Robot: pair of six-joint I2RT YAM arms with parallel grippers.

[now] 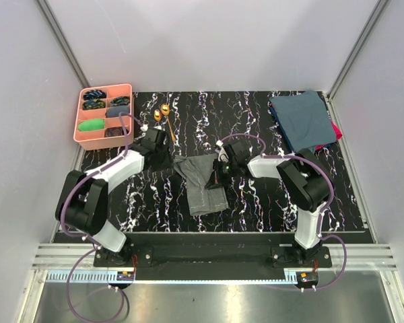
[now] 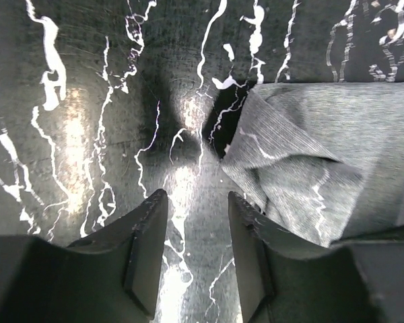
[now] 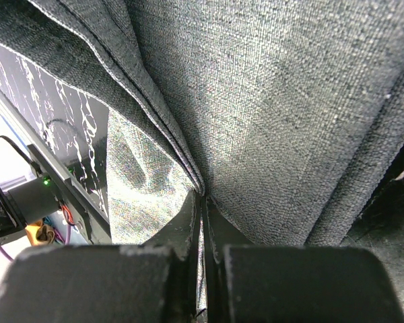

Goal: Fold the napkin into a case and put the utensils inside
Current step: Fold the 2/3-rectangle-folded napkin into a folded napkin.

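Looking from the top, the grey napkin [image 1: 203, 183] lies half folded in the middle of the black table [image 1: 269, 208]. The two gold utensils [image 1: 161, 113] lie at the back, near the pink tray [image 1: 94, 144]. The tray holds a green thing [image 1: 91, 125] and some dark things in its boxes.

From the left wrist, the left gripper [image 2: 198, 202] has its jaws apart with nothing between them, just beside the napkin [image 2: 310, 161].

From the right wrist, the right gripper [image 3: 202, 205] pinches a fold of the napkin [image 3: 276, 101] tight.

Napkin [image 3: 289, 101] cropped in right wrist view — tray [image 1: 111, 86] contents indistinct.
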